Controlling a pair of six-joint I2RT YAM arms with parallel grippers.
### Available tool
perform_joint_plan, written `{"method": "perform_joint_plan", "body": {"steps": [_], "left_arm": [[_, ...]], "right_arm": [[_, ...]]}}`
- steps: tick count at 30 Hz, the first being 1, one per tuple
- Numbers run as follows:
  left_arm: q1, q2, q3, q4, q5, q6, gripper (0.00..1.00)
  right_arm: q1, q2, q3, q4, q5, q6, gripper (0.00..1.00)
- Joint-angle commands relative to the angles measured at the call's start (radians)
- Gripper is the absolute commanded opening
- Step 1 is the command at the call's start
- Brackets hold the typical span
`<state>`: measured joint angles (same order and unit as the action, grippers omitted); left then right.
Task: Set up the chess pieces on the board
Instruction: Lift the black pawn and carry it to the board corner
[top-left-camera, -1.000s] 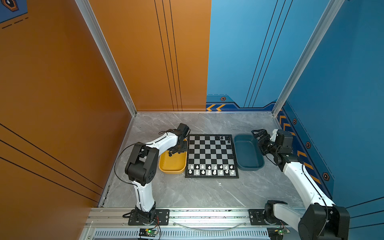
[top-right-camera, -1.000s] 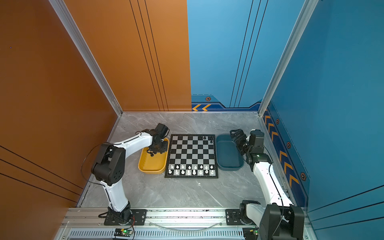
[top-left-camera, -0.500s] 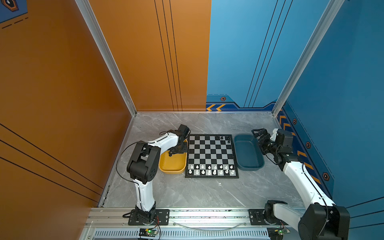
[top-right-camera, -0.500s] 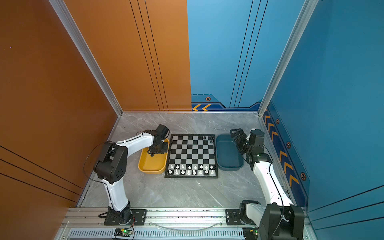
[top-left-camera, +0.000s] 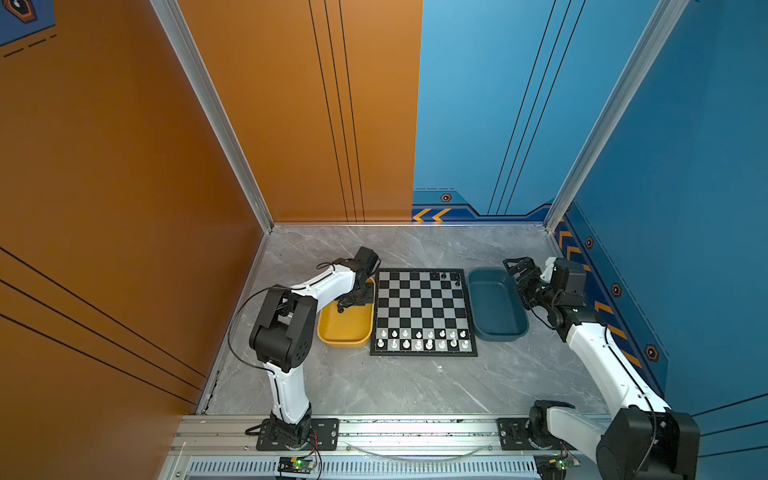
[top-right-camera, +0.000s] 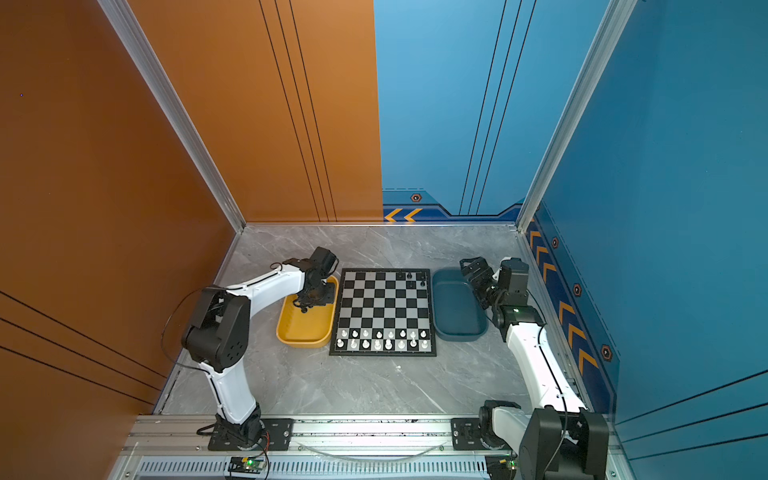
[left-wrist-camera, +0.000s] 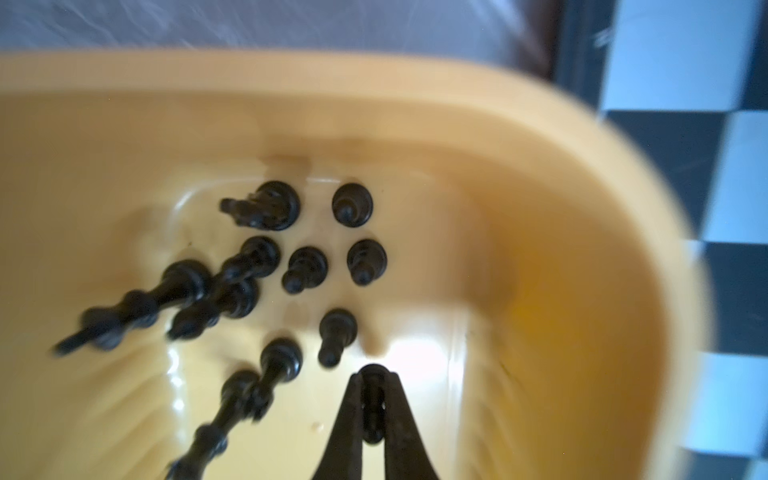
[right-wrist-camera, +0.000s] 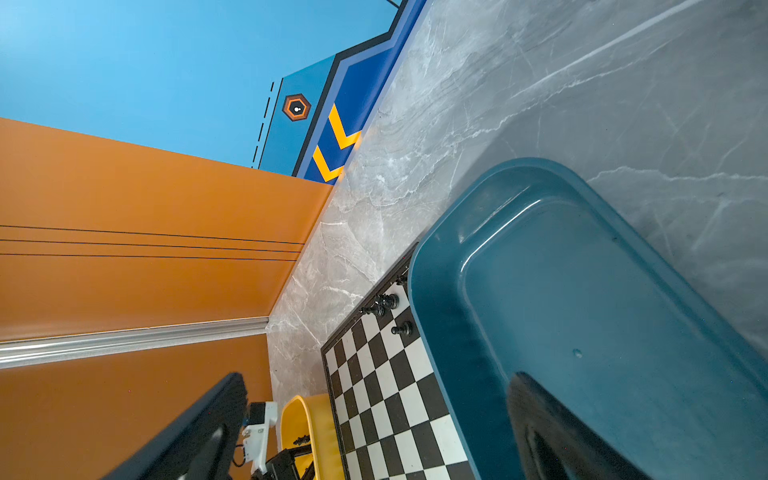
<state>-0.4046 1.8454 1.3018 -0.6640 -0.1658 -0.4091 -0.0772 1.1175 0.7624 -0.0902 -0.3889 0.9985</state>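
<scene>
Grey marble-patterned tabletop (top-left-camera: 374, 386), boxed in by an orange wall (top-left-camera: 124, 166) at nine o'clock and a blue one at three, with the wall at twelve half orange, half blue. At its centre lies the board (top-left-camera: 422, 311), flat, with black and silver checks in a thin black frame. Taking the board as the dial, white chessmen (top-left-camera: 422, 338) fill its two rows at six o'clock, and a few black chessmen (top-left-camera: 444, 276) stand near its one o'clock corner. A yellow tray (top-left-camera: 347, 328) lies just beside the board at nine o'clock, and a dark blue tray (top-left-camera: 496, 309) lies just beside it at three o'clock. Most of the black chess pieces (left-wrist-camera: 305, 266) stand bunched together on the yellow tray's floor, blurred in the left wrist view. The left gripper (left-wrist-camera: 373, 409) reaches down into that tray, its dark fingers (left-wrist-camera: 347, 419) clenched on one small black piece (left-wrist-camera: 372, 432). Whether that piece touches the tray floor, I cannot tell. The right gripper (top-left-camera: 514, 266) hovers at about two o'clock, over the far edge of the dark blue tray, jaws spread wide and released.
</scene>
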Motion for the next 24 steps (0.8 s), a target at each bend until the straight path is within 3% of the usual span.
{"method": "perform_joint_plan", "body": {"steps": [1,10,24], "left_arm": [[-0.042,-0.080,0.058,-0.048,-0.028,0.013,0.00],[-0.191,-0.055,0.247,-0.072,-0.051,0.037,0.00],[-0.335,0.329,0.641,-0.087,0.077,0.091,0.00]], "right_arm": [[0.005,0.002,0.027,-0.017,0.013,-0.023,1.00],[0.002,0.004,0.026,-0.016,0.008,-0.026,1.00],[-0.010,-0.002,0.025,-0.019,-0.002,-0.031,1.00]]}}
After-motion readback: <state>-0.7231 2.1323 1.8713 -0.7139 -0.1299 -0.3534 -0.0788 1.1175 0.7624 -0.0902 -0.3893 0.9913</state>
